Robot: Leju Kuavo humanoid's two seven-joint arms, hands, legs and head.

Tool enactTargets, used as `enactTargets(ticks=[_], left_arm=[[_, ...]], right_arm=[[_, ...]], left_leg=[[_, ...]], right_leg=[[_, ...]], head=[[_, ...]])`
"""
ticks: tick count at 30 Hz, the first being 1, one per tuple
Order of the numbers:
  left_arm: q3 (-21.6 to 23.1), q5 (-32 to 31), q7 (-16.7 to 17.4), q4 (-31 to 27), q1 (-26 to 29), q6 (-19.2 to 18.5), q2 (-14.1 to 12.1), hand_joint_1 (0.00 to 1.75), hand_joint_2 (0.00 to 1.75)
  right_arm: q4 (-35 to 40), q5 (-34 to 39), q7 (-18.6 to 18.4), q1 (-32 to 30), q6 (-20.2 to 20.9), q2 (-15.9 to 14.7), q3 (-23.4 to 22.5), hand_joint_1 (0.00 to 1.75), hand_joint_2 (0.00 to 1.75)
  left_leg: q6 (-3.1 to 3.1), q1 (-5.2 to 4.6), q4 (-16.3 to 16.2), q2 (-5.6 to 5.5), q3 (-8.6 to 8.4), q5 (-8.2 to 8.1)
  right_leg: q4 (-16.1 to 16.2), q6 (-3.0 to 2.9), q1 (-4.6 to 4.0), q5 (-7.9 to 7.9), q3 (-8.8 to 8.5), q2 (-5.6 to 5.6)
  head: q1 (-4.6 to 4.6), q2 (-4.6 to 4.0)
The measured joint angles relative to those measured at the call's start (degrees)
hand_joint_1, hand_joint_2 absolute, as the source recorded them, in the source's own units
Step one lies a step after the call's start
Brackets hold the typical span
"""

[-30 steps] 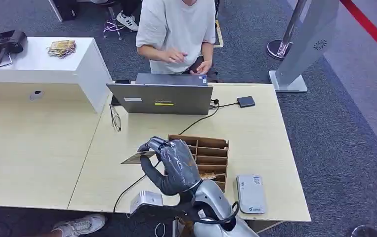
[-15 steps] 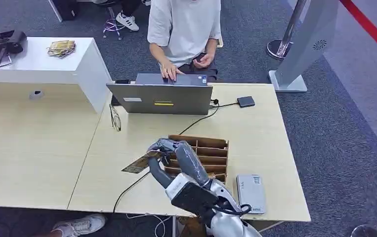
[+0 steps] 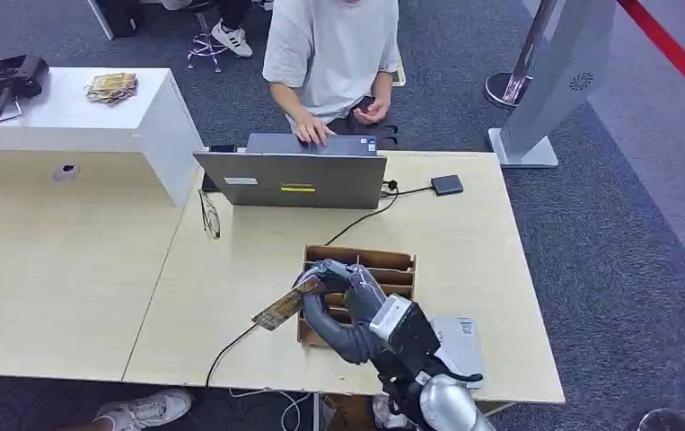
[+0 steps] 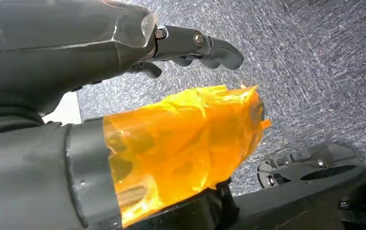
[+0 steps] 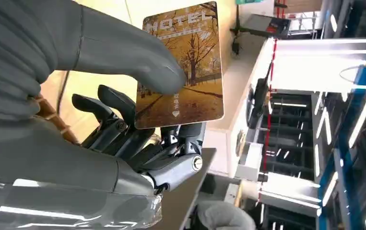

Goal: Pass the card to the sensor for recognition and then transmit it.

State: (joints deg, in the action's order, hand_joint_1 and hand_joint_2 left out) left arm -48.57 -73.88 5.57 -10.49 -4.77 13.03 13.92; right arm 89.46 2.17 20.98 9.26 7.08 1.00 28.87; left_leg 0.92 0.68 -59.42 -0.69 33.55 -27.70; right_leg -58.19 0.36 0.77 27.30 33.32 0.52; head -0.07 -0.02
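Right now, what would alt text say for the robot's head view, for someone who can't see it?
The robot's right hand holds a hotel card above a pale desk, beside a wooden card rack. Across the desk, a person types on a grey laptop.

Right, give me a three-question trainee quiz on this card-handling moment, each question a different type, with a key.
1. True or false: the right hand holds the card above the table.
2. Multiple choice: what lies directly beneath the right hand in the head view? A) the laptop B) the wooden slotted box C) the glasses
3. Fill in: in the right wrist view, the large word printed on the card is ____.

Key: 1 true; 2 B; 3 HOTEL.
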Motion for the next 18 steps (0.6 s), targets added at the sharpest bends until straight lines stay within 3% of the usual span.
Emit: enactTargets(ticks=[8, 18], left_arm=[[-0.50, 0.61, 0.00, 0.00, 0.06, 0.57, 0.00, 0.00, 0.00], [-1.11, 0.70, 0.00, 0.00, 0.22, 0.92, 0.00, 0.00, 0.00]], right_arm=[[-1.36, 5.86, 0.55, -5.15, 3.93, -1.62, -4.50, 1.75, 1.75], [-3.95, 6.84, 1.00, -8.93, 3.76, -2.82, -8.54, 1.75, 1.75]], left_leg=[[-0.03, 0.00, 0.00, 0.00, 0.01, -0.03], [-0.03, 0.00, 0.00, 0.01, 0.01, -0.03]], right_leg=[[0.02, 0.01, 0.00, 0.01, 0.00, -0.01], [0.02, 0.01, 0.00, 0.01, 0.00, 0.00]], head=[[0.00, 0.00], [0.00, 0.00]])
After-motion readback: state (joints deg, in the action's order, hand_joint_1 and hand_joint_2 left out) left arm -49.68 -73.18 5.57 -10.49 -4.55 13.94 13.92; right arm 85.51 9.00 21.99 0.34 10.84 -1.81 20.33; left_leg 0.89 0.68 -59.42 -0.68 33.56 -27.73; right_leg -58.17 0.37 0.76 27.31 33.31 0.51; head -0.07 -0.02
